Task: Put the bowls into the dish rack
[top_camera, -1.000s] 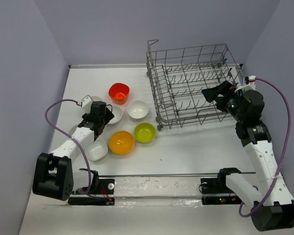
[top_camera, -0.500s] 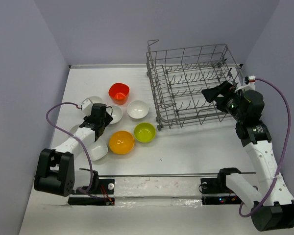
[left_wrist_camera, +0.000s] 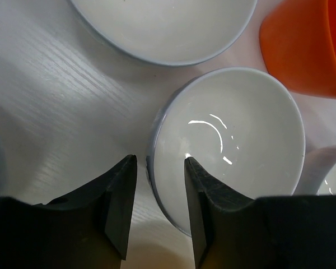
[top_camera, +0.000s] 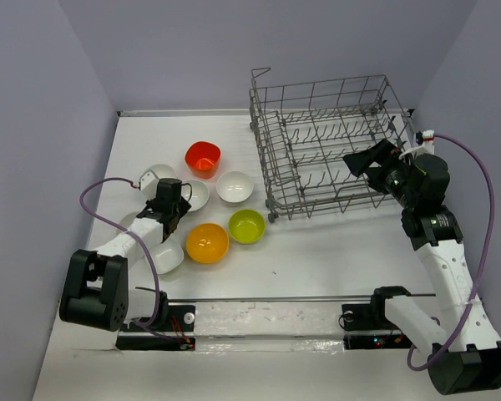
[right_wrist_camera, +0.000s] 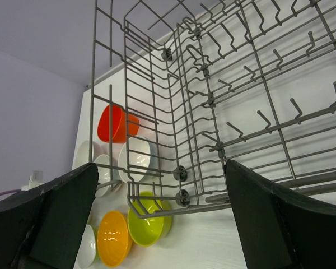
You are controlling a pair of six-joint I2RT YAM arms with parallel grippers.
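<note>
Dish rack empty — bowls all on table; left gripper part-open astride white bowl rim, right gripper wide open, empty

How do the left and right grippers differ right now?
The left gripper is down among the bowls; the right gripper hovers by the dish rack. The left's jaws straddle the rim of a white bowl with narrow gaps; the right's stand wide with nothing between them. Both are black and two-fingered, and neither is lifting a bowl.
</note>
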